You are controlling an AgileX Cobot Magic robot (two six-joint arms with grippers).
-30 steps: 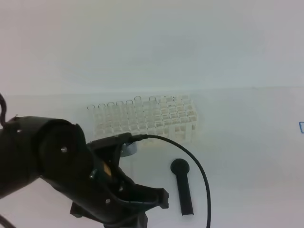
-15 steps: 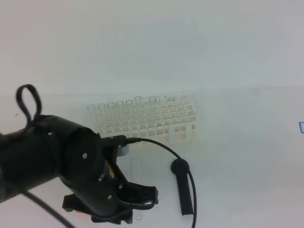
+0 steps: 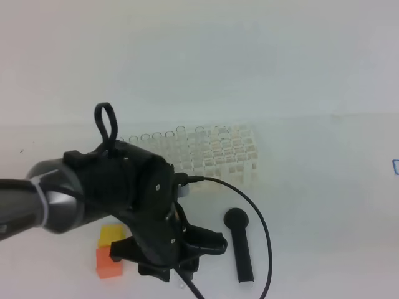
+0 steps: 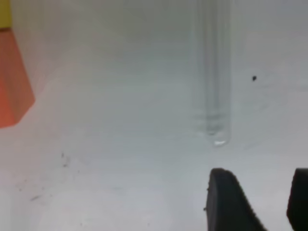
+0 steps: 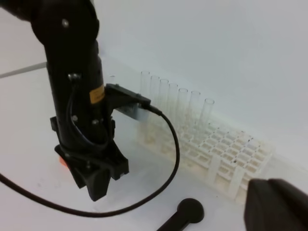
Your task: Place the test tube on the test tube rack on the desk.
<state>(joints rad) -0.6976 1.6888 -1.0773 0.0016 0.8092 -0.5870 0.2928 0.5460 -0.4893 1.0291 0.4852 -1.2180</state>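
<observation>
Left gripper [image 3: 168, 265] low over the desk [image 3: 324, 205], pointed down, fingers spread apart and pinching nothing; in the left wrist view two dark fingertips [image 4: 231, 204] at the bottom edge with bare white surface between them. Test tube [image 4: 211, 72] lying flat on the desk just ahead of those tips, its rounded closed end nearest them, not touched, the rest running up out of the frame (glass nearly lost against the white top). Orange block [image 4: 12, 77] at the left edge of that view, well apart from the tube, a sliver of yellow block [image 4: 5, 13] above it.

From the high view: test tube rack [image 3: 215, 156] standing on the desk behind the left arm, a row of clear tubes upright along its far-left side. Orange block and yellow block touching each other at the arm's left. Black round-headed tool [image 3: 240, 246] lying on the desk to the right of the gripper, near but apart, head toward the rack. Black cable [image 3: 259, 218] looping from the wrist past the tool.

Right gripper [image 5: 276, 204] seen only as a dark blurred mass in the corner of its own wrist view, fingers pressed together, holding nothing visible.
</observation>
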